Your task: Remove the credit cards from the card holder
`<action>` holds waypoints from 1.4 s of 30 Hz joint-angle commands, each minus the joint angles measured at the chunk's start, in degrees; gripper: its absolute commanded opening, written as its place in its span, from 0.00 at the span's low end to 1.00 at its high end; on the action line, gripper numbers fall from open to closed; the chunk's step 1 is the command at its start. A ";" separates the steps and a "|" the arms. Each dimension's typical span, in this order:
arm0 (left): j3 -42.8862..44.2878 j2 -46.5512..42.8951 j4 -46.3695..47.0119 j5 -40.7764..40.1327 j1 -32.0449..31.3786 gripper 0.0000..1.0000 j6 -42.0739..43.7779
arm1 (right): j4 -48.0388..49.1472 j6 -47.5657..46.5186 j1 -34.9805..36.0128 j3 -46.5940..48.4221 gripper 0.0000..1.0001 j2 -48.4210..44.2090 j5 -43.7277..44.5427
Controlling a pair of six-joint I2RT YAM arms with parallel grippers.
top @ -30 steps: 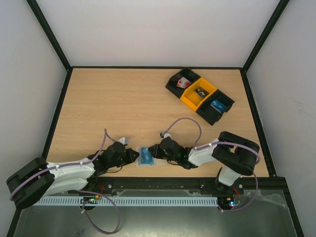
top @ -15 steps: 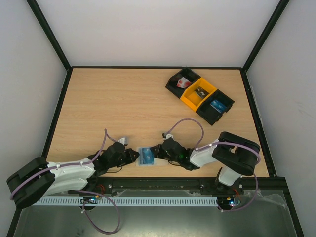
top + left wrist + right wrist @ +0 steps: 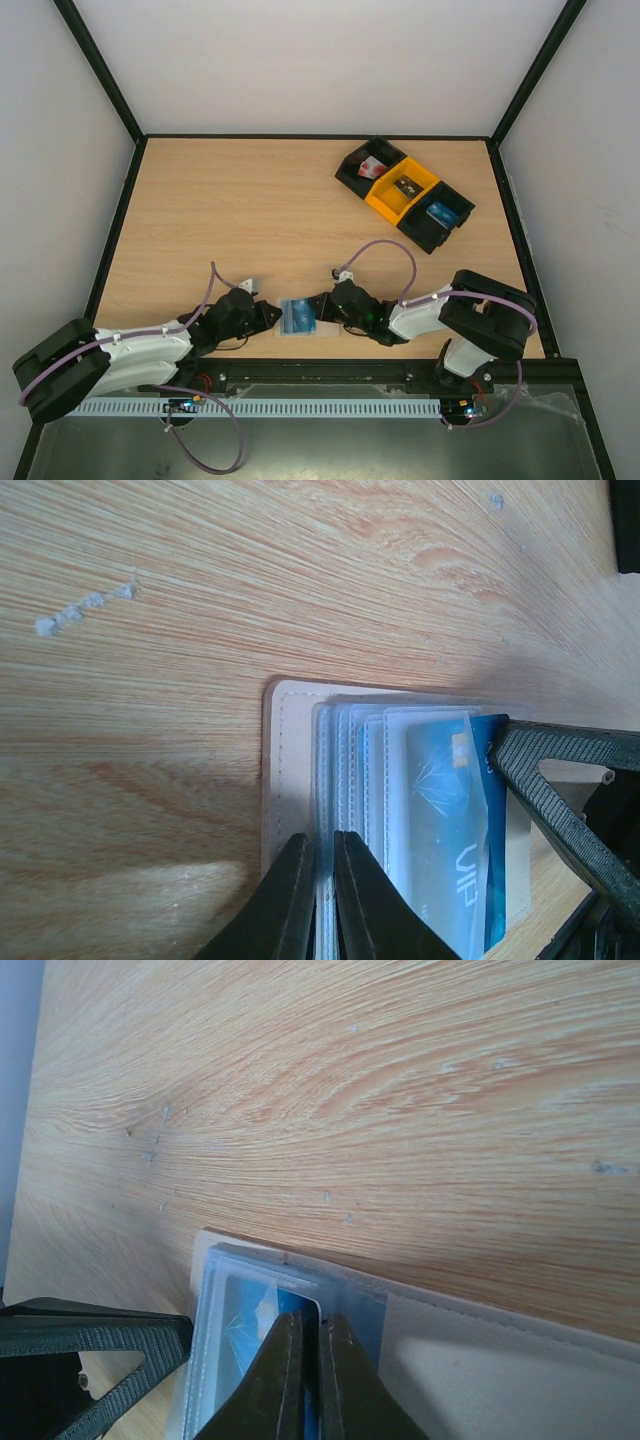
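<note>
The card holder [image 3: 297, 317] lies flat near the table's front edge, between my two grippers. In the left wrist view its pale cover [image 3: 288, 770] and stacked clear sleeves show, and my left gripper [image 3: 322, 865] is shut on the sleeves' edge. A bright-blue credit card [image 3: 447, 815] sits in the top sleeve. In the right wrist view my right gripper [image 3: 318, 1332] is shut on that card's [image 3: 298, 1305] exposed corner, which sticks out of the card holder [image 3: 450, 1340]. From above, the left gripper [image 3: 275, 316] and the right gripper [image 3: 318, 308] meet the holder from opposite sides.
A row of bins stands at the back right: a black bin [image 3: 362, 172] with a red-and-white item, a yellow bin [image 3: 392, 203] with a small dark item, and a black bin [image 3: 455, 218] holding a blue card [image 3: 440, 212]. A black frame edges the table.
The right gripper has shut on the blue card's corner, and the right arm's elbow shifted slightly to the right. The left gripper and the holder have stayed put.
</note>
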 commanded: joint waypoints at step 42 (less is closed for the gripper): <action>9.45 -27.81 -11.63 16.38 -0.03 0.74 16.16 | -27.19 -14.39 0.01 1.45 0.02 -42.28 -12.42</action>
